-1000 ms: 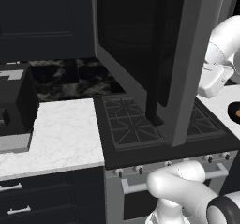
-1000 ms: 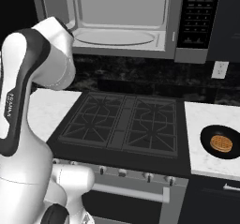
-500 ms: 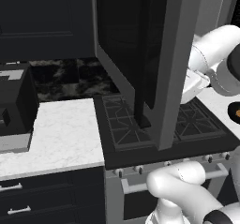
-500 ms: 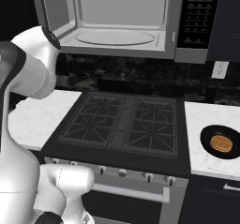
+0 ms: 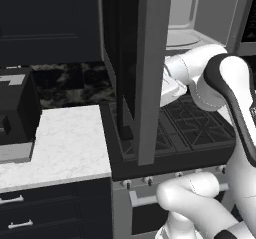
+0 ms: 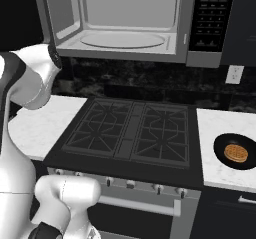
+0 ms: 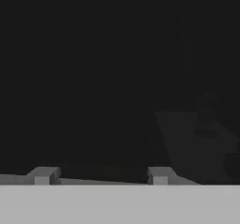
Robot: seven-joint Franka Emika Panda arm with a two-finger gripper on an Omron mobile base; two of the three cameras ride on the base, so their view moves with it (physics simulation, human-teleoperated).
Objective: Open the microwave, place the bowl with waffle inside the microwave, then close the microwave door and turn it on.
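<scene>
The microwave [image 6: 207,18] hangs above the stove with its light grey cavity and pale turntable [image 6: 122,39] exposed. The microwave door [image 5: 150,63] stands swung far out to the left, seen nearly edge-on in the left base view. My white forearm [image 5: 200,73] reaches behind the door from the right, and the hand shows at the door's right edge. In the hand view my gripper [image 7: 101,176] faces a dark surface, its fingertips [image 7: 43,176] apart with nothing between them. The black bowl [image 6: 235,152] with the waffle sits on the right counter, far from the gripper.
A black gas stove [image 6: 132,130] lies under the microwave. White marble counters [image 5: 60,143] flank it. A black boxy appliance [image 5: 15,113] stands at the left. A wall outlet [image 6: 233,74] is at the back right. Dark cabinets hang above left.
The door has swung wider open, toward the left. My arm has followed it leftward and lower, behind the door. The fingers have drawn somewhat closer together.
</scene>
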